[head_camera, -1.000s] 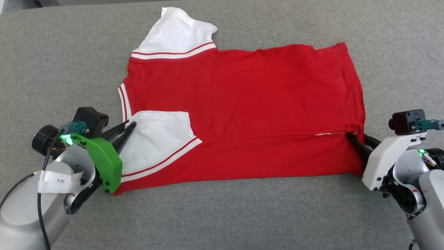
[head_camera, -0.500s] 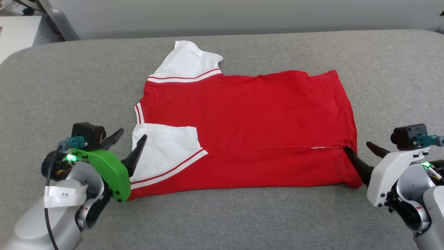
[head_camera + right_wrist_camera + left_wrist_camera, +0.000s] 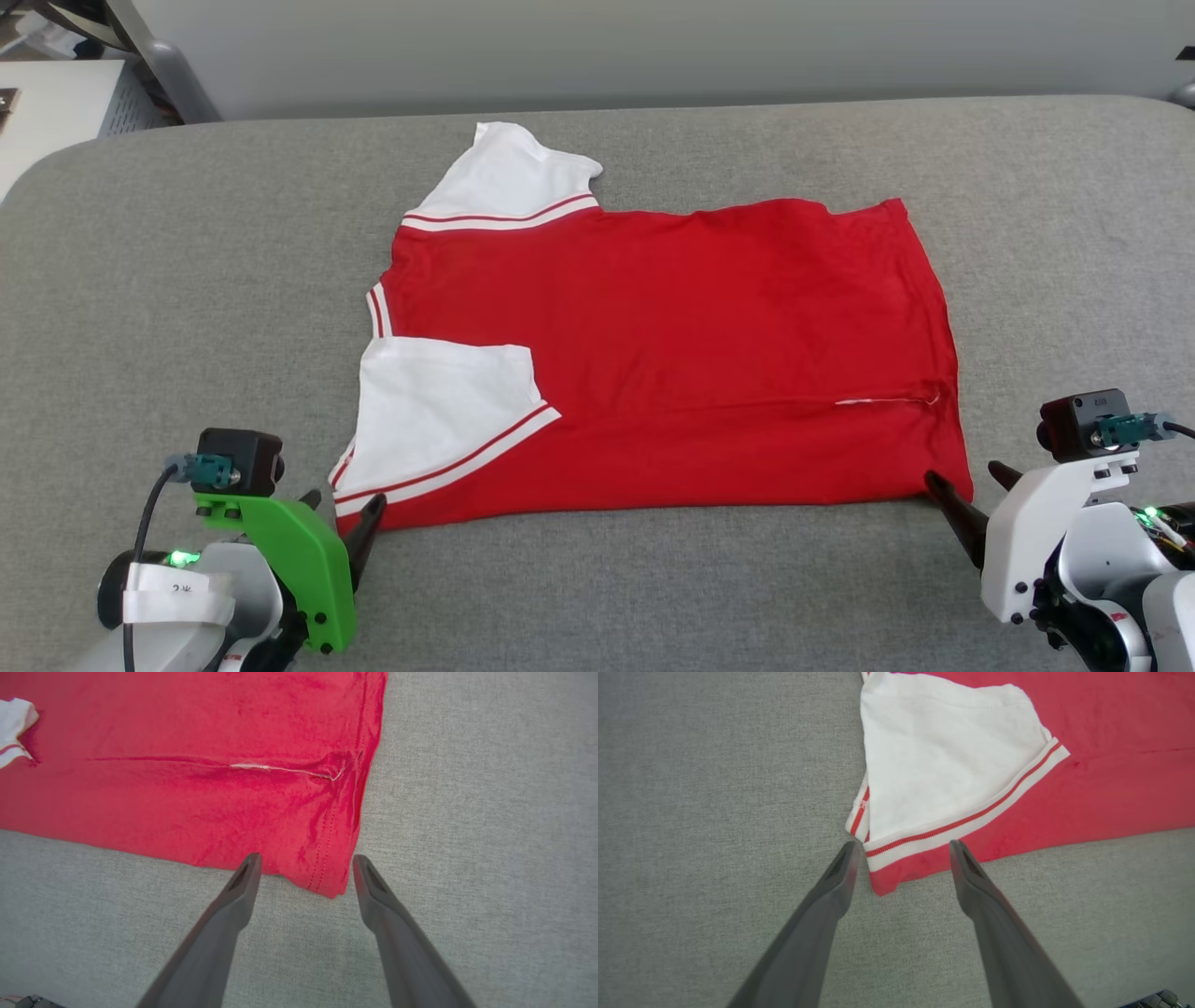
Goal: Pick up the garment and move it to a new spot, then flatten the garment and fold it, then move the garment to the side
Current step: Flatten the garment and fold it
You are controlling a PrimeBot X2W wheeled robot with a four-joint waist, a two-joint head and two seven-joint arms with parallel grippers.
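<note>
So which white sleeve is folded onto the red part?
The near sleeve, by the left hand; the far sleeve sticks out onto the grey surface.

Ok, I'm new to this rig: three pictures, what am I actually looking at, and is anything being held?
It is a two-armed robot. The wide picture comes from its head camera, looking down at a grey padded surface. The other two come from cameras on each wrist, looking along that gripper's two dark fingers. On the surface lies the garment, a red shirt with white sleeves, the near sleeve folded onto the body. The left gripper sits at the near sleeve corner, the right gripper at the near hem corner. Both are open; nothing is held.
</note>
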